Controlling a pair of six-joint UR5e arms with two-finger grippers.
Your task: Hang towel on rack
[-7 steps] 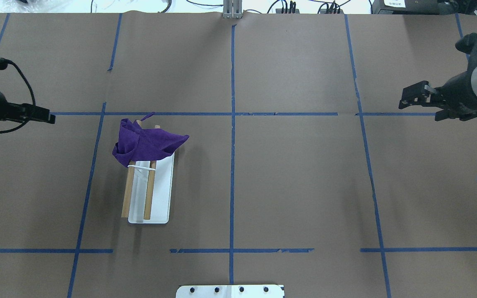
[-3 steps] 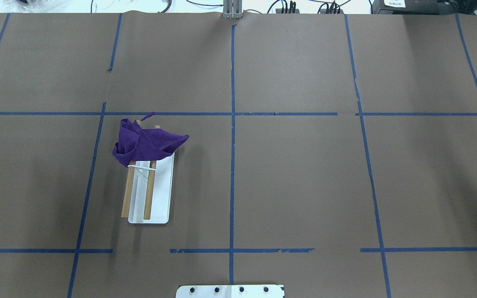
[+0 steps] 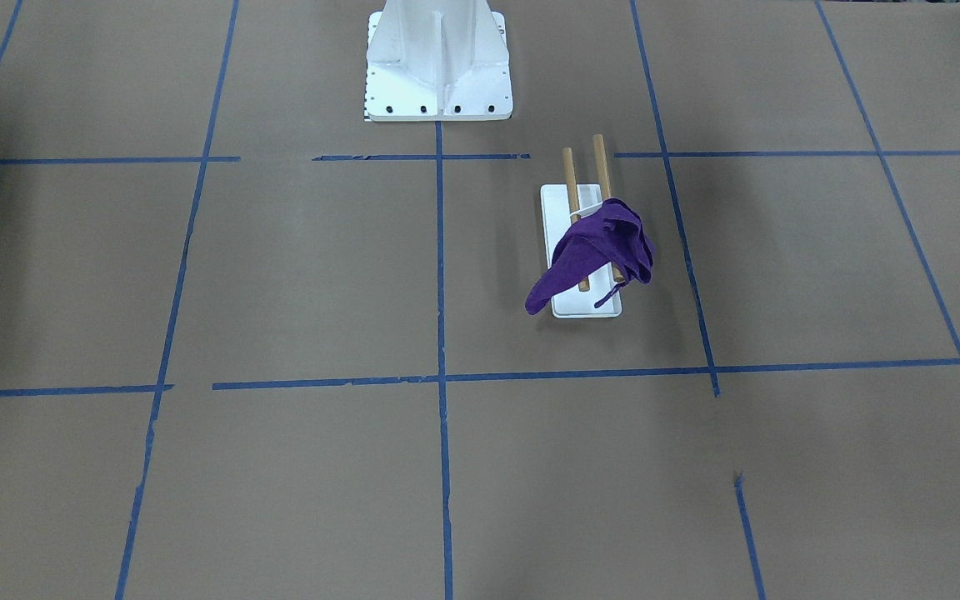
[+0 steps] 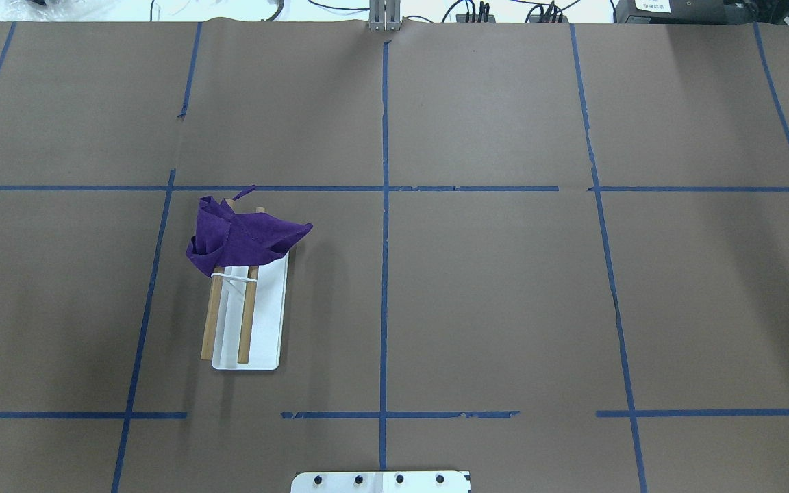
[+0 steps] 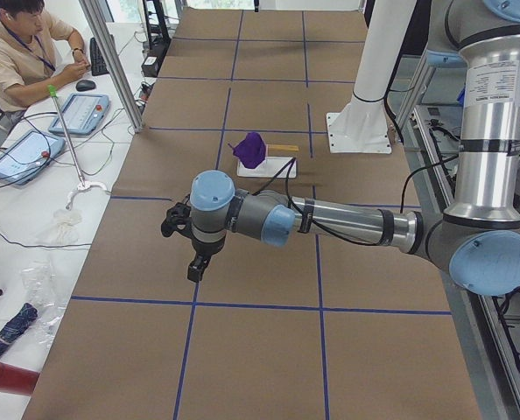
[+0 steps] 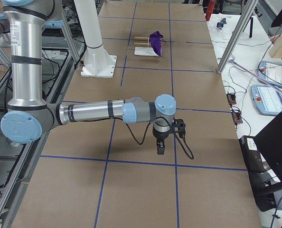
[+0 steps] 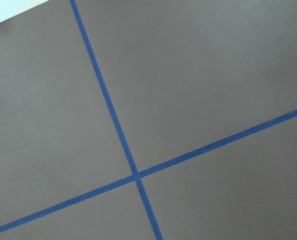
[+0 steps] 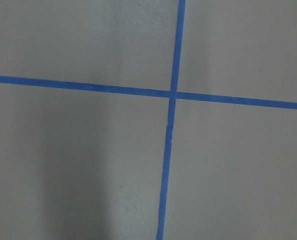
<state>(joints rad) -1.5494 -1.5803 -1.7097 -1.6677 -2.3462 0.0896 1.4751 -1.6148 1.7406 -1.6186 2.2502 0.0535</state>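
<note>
Since both arms have drawn out of the overhead view over the last second, the left claw (image 5: 195, 271) shows only from the left side. It hangs fingers-down over the brown paper-covered worktop (image 4: 504, 287), well apart from the rack. Whether it is parted or closed cannot be told from that view. The same holds for the right claw (image 6: 160, 149): it is seen only from the right side, pointing down, and its state is not readable. No cloth shows at either claw. Both wrist views give only paper and blue tape lines (image 8: 172, 95).

The crumpled purple cloth towel (image 4: 237, 239) has not shifted across the overhead frames. It lies bunched over the far ends of the two light-brown wooden rods (image 4: 247, 322) of the small white-based rack (image 4: 268, 329). One corner sticks out past the base on the robot's right. In the front view a lobe hangs low beside the base.

Judgement: the towel is released and hung, the arms are retreating, and the task is likely complete. The cloth is bunched rather than spread and sits near the rod tips, so a slide-off is possible.

Holders: the rack alone bears anything, namely the towel. The white bolted metal pedestal (image 3: 437, 58) stands apart.
</note>
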